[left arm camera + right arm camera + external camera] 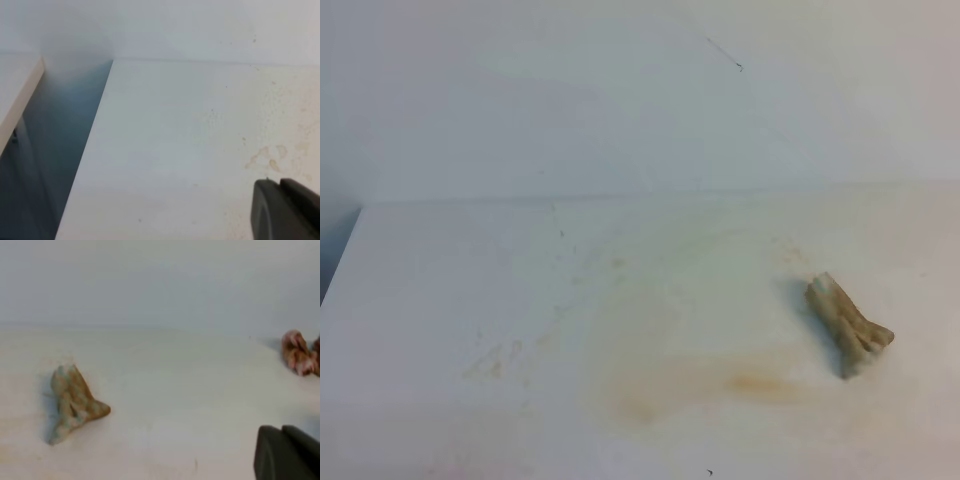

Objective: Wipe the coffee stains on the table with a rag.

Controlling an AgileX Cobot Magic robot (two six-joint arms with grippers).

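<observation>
The rag (848, 325) is a small crumpled beige wad with brown staining, lying on the right part of the white table (440, 300). It also shows in the right wrist view (72, 402), at left. The coffee stains (755, 385) are a pale tan smear across the table's middle front, left of the rag. Faint tan rings (270, 160) show in the left wrist view. My left gripper (280, 182) and right gripper (281, 429) show only as dark fingers pressed together at the lower right of their wrist views. Both are empty and apart from the rag. Neither shows in the exterior view.
A second crumpled reddish-brown cloth (300, 352) lies at the far right of the right wrist view. The plain white wall (620, 90) rises behind the table. The table's left edge (87, 165) drops into a dark gap beside another white surface (15, 90).
</observation>
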